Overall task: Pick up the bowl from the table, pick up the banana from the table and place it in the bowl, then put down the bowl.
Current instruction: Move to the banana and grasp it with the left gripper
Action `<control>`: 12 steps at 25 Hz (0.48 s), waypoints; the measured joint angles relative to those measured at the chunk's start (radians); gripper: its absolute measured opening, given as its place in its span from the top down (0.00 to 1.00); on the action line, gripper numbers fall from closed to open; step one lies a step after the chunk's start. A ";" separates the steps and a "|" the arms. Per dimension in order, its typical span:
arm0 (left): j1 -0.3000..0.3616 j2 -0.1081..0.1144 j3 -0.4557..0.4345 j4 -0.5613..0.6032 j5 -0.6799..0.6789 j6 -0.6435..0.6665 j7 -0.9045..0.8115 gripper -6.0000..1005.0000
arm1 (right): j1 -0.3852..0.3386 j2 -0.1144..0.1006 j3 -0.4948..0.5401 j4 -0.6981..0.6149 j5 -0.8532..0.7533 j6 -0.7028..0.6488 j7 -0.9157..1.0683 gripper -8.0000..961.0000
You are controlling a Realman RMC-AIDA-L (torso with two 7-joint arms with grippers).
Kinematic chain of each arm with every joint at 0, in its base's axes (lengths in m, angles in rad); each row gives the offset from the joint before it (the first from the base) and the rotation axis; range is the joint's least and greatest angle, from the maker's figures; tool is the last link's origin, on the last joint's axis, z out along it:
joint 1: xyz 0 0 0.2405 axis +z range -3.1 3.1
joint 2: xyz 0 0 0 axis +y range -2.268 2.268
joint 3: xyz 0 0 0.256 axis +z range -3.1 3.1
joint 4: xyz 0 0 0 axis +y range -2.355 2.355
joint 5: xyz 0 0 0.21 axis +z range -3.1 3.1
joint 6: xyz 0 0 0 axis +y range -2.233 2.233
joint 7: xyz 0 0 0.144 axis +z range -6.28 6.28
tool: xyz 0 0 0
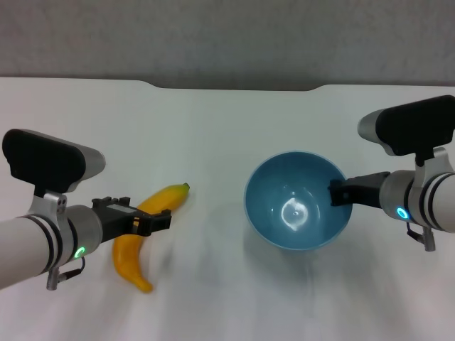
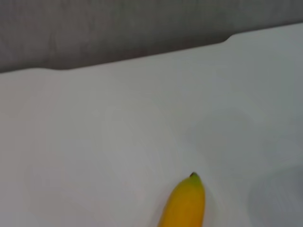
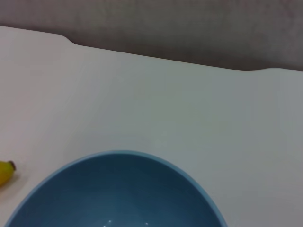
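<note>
The light-blue bowl (image 1: 297,200) sits right of centre on the white desk (image 1: 213,121), the right end effector (image 1: 335,193) pinching its right rim. Well apart to its left lies the banana (image 1: 146,231), stem tip toward the far edge. The left end effector (image 1: 158,220) is at the banana's middle; whether it grips cannot be told.

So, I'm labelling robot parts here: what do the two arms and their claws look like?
Both arms are light grey tubes with black-and-white bands and a glowing ring light, green on the left, blue on the right. Each carries a boxy black-and-grey camera housing on a metal bracket. The left claw and right claw are black.
</note>
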 joint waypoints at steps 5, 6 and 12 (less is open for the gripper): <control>-0.042 0.000 0.001 0.090 -0.001 0.038 -0.002 0.21 | 0.000 0.000 -0.006 0.012 0.000 0.000 0.000 0.96; -0.050 0.000 0.001 0.107 -0.001 0.051 -0.002 0.21 | 0.000 0.000 -0.009 0.012 0.000 0.000 0.000 0.96; -0.083 0.000 0.002 0.189 -0.001 0.091 -0.004 0.22 | -0.001 0.000 -0.024 0.023 0.000 0.012 0.000 0.96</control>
